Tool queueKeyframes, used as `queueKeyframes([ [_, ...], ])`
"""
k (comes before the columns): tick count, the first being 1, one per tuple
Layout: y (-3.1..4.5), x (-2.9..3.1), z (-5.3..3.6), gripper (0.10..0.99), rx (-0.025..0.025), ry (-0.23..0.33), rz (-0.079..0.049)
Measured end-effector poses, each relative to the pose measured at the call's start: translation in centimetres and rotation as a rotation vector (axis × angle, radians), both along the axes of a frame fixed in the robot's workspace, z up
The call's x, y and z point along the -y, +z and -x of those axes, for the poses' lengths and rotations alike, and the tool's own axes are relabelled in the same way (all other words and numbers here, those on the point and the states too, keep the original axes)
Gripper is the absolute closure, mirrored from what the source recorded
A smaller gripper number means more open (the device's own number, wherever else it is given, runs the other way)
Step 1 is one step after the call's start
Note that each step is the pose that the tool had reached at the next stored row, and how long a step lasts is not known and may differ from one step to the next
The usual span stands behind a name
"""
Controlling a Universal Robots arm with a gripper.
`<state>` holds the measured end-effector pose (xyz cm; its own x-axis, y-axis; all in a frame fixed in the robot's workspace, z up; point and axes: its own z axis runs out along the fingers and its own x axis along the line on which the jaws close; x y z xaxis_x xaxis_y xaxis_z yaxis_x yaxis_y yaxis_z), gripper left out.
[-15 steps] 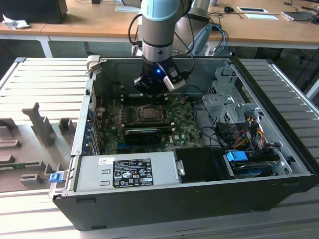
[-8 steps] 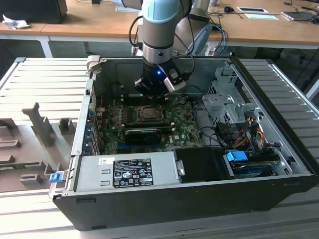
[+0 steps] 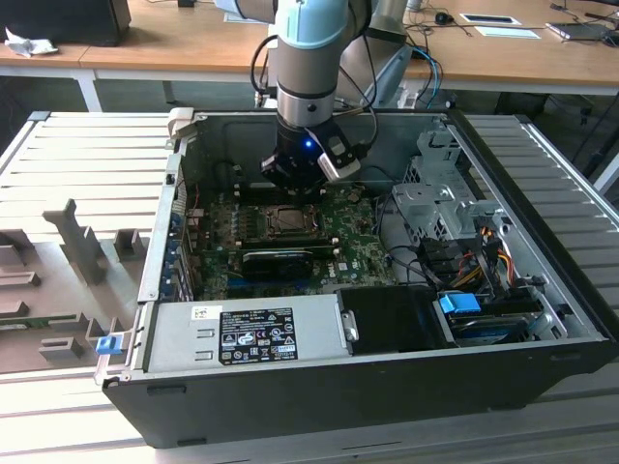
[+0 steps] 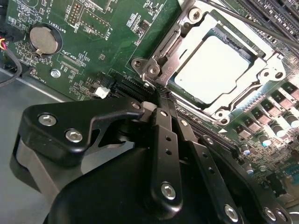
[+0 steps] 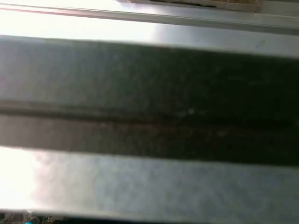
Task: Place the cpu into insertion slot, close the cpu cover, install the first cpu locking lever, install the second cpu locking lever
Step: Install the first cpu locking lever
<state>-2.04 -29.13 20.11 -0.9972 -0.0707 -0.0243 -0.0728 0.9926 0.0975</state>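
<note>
Second wrist view: gripper (image 4: 158, 95) jaws together, empty, tips at insertion slot (image 4: 159, 65) corner. Just beyond jaws, cpu (image 4: 212, 67) seated under closed cpu cover (image 4: 184, 35).

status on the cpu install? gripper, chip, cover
Gripper shut, tips at cpu cover corner. Cpu seated in insertion slot, cover down over it. Nothing in the way.

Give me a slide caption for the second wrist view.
Gripper at the corner of the cpu cover, closed over the seated cpu.
</note>
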Motion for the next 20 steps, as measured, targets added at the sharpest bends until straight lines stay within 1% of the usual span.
queueKeyframes([
  [2,-0.01,0.00,-0.02,0.980,-0.0003,0.000,0.000],
  [5,-0.03,-0.04,-0.10,0.980,0.0001,0.001,-0.006],
  [7,0.03,-0.04,-0.11,0.980,0.0000,0.001,-0.006],
  [9,0.41,-0.04,-0.12,0.980,0.0001,0.002,-0.006],
  [12,1.62,-0.05,-0.11,0.980,0.0001,0.002,-0.006],
  [13,1.88,-0.04,-0.11,0.980,-0.0001,0.002,-0.006],
  [15,1.90,-0.02,-0.11,0.980,-0.0011,0.002,-0.004],
  [17,1.89,0.26,-0.11,0.980,-0.0015,0.002,0.000],
  [20,1.89,0.52,-0.11,0.980,-0.0015,0.002,0.001],
])
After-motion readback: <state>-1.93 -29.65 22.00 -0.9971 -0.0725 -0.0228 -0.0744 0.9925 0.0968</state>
